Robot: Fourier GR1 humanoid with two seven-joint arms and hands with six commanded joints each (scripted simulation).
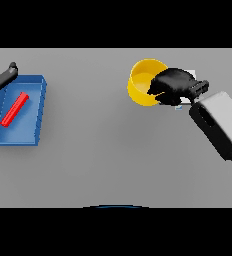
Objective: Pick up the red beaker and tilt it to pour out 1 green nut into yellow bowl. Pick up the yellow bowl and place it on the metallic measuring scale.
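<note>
The yellow bowl (144, 82) is at the back right of the table, its opening tipped toward me. My right hand (174, 85) is curled round its right rim. Under that hand only pale slivers of the metallic scale (190, 73) show; the rest is hidden, and the bowl sits just left of it. I see no green nut in the bowl. The red beaker (15, 109) lies on its side in a blue tray (36, 102) at the left. My left hand (2, 76) hovers at the tray's far left corner, fingers relaxed, holding nothing.
The blue tray takes up the left side of the grey table. My right forearm (220, 127) slants in from the right edge toward the bowl.
</note>
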